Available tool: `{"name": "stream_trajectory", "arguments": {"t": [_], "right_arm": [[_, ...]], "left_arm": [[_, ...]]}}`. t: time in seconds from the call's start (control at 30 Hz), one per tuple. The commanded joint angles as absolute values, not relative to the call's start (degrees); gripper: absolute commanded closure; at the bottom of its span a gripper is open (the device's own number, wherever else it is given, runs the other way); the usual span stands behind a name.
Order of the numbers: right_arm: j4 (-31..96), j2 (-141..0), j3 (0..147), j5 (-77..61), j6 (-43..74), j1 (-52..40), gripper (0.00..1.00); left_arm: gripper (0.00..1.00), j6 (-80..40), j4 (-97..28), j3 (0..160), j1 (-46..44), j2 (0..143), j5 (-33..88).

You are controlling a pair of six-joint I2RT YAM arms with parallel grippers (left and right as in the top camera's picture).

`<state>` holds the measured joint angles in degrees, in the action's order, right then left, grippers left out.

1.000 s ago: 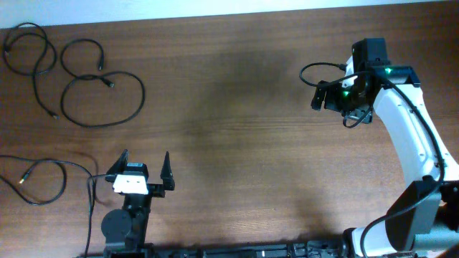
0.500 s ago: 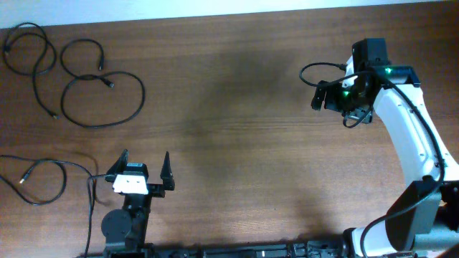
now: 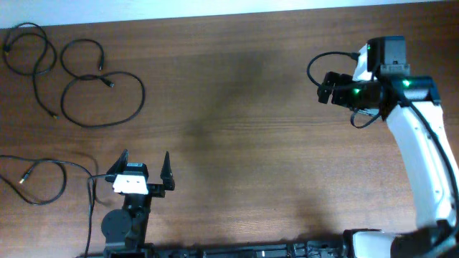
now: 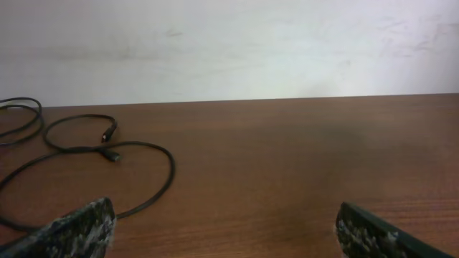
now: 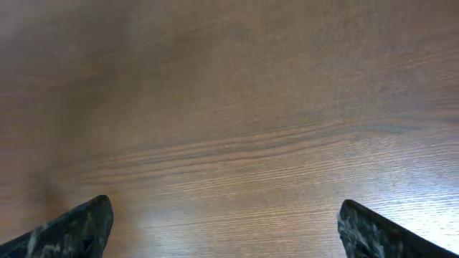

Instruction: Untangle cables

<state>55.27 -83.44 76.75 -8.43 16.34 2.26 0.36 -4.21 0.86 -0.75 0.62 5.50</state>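
Observation:
Three separate black cables lie on the left of the wooden table: one looped at the far left corner [image 3: 30,49], one in a figure-eight loop beside it [image 3: 102,92], and one at the left edge near my left arm [image 3: 44,178]. The looped cable with its two small plugs also shows in the left wrist view [image 4: 147,152]. My left gripper [image 3: 145,156] [image 4: 222,215] is open and empty, in front of the looped cable and apart from it. My right gripper [image 3: 325,87] [image 5: 226,208] is open and empty above bare wood on the right, far from all cables.
The table [image 3: 229,143] ends at a white wall along the back [image 4: 229,43]. A thicker black wire [image 3: 320,63] loops off the right arm's wrist. The left arm's base [image 3: 122,226] stands at the front edge.
My right arm has shifted to the right and slightly back, gripper still open. The left arm and the cables have not moved.

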Motion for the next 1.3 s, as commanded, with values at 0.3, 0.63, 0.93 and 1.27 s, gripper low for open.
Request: {"name": "stream_trajectory", "arguments": {"t": [0.3,0.63,0.93,1.27], "right_arm": [[55.1,-46.2,72.5,-8.4,16.6,2.7,0.01],[55.0,-14.3,53.3,-8.4,16.6,2.7,0.01],[55.1,-5.1,43.0,-8.4,16.6,2.7,0.01],[56.8,-3.0,42.3,-8.1,16.6,2.7,0.01]], "left_arm": [[0.01,0.0,-4.2,0.5,-1.0,0.3,5.1],[0.01,0.0,-4.2,0.5,-1.0,0.3,5.1],[0.01,0.0,-4.2,0.5,-1.0,0.3,5.1],[0.01,0.0,-4.2,0.5,-1.0,0.3,5.1]]}}
